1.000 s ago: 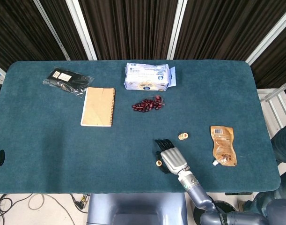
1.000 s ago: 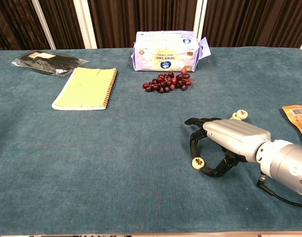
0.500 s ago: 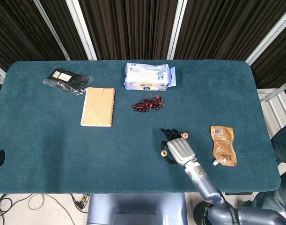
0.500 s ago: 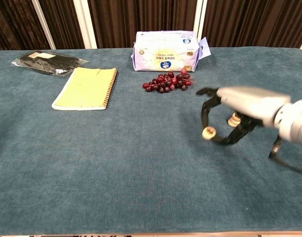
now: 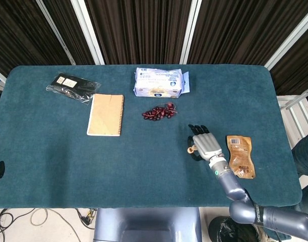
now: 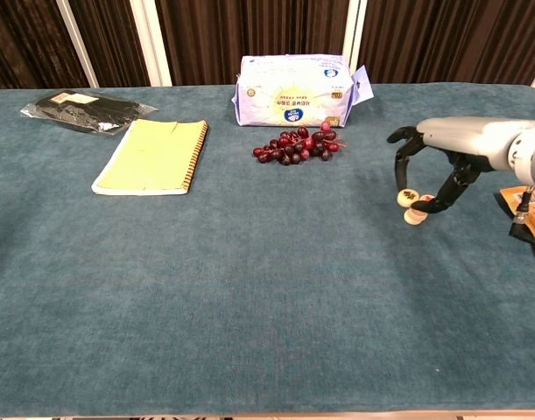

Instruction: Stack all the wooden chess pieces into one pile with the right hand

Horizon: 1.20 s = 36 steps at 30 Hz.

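Right hand (image 6: 433, 166) has carried the held chess piece (image 6: 407, 198) from the near edge of the surface (image 6: 249, 289) toward 1 o'clock; it pinches the disc just above and slightly left of the waiting stack (image 6: 415, 215). Remaining move, as I judge it: a short drop, nudged right. Chest view shows the vertical gap; head view hides the stack under the hand. Left hand's fingertips show at the head view's left edge.
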### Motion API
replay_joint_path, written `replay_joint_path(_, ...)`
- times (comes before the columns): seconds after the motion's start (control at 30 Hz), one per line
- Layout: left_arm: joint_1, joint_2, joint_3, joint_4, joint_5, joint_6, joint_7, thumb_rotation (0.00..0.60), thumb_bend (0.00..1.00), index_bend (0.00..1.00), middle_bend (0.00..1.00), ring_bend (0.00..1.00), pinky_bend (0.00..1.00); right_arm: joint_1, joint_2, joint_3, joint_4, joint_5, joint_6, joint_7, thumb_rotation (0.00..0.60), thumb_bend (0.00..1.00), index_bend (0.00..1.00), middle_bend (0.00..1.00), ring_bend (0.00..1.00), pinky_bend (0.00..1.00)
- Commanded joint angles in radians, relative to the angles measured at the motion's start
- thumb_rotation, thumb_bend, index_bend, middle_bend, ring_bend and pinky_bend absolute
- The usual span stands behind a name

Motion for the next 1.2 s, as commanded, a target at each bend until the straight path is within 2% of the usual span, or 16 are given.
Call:
replay_joint_path(0.03,0.0,0.0,0.0,0.0,-0.001,0.0,0.0,0.6,0.49,0.14,0.0,0.0,0.0,0.018,-0.005,0.002,0.042,0.03,-0.013,0.015,0.6,0.41,0.54,0.0,0.0,0.0)
replay_joint_path(0.53,0.0,-0.001,-0.001,0.0,-0.003,-0.001,0.002,0.6,0.49,0.14,0.0,0.0,0.0,0.035,-0.018,-0.016,0.118,0.052,-0.015,0.073,0.6,0.41,0.54,0.0,0.0,0.0)
replay_joint_path(1.2,-0.001,-0.001,0.001,0.0,-0.002,-0.004,0.004,0.6,0.49,0.14,0.0,0.0,0.0,0.03,-0.012,-0.05,0.127,0.042,-0.003,0.113,0.6,0.41,0.54,0.0,0.0,0.0)
